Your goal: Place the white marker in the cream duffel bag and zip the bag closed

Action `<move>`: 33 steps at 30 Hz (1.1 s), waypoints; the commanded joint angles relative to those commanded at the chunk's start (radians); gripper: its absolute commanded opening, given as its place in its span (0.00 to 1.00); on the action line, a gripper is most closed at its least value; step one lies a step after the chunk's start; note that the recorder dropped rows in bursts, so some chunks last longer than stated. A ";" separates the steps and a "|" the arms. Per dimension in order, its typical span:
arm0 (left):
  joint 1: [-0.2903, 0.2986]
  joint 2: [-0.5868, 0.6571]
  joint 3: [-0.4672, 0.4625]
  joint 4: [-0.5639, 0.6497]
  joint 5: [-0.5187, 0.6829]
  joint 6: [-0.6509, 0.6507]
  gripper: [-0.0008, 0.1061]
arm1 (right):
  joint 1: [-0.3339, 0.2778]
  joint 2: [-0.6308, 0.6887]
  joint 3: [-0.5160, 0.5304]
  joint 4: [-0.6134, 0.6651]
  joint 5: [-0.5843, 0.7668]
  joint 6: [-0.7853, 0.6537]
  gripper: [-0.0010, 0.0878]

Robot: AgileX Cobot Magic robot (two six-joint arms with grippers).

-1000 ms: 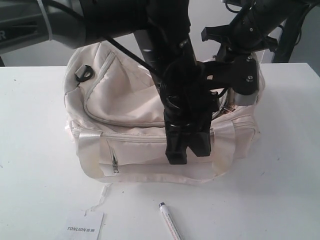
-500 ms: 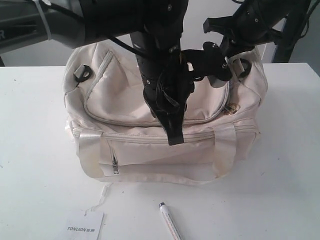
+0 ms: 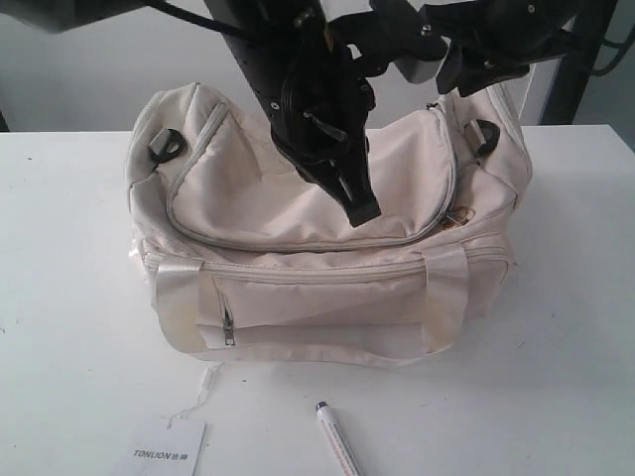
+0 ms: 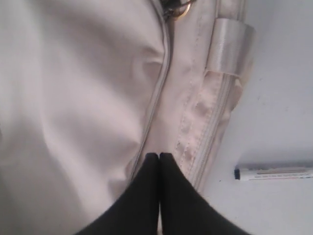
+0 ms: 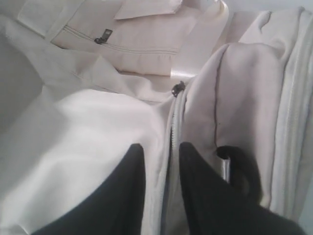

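Note:
The cream duffel bag sits mid-table with its curved top zipper lying flat. The white marker lies on the table in front of the bag, clear of both grippers; the left wrist view shows the marker beside the bag's side. My left gripper hangs over the top flap, shut with nothing in it; the tips are pressed together. My right gripper hovers above the bag's right end. It stands open, with the zipper line between its fingers and untouched.
A white paper tag printed TONLION lies at the table's front left. A black ring sits by the right gripper's finger. A gold pull hangs at the zipper's end. The table is white.
Both arms have risen off the bag. The left gripper moved up from the front pocket to above the top flap. The right gripper lifted and its jaws parted.

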 joint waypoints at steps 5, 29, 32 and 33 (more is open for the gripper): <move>0.000 0.003 0.012 -0.048 -0.109 0.014 0.01 | 0.000 -0.037 0.000 -0.114 0.015 0.033 0.29; -0.031 0.144 0.141 -0.453 -0.576 0.529 0.01 | -0.028 -0.054 0.000 -0.362 0.071 0.194 0.28; -0.031 0.157 0.141 -0.446 -0.610 0.529 0.01 | -0.028 -0.054 0.000 -0.362 0.071 0.194 0.28; -0.031 0.162 0.141 -0.436 -0.623 0.529 0.02 | -0.028 -0.054 0.000 -0.362 0.071 0.194 0.28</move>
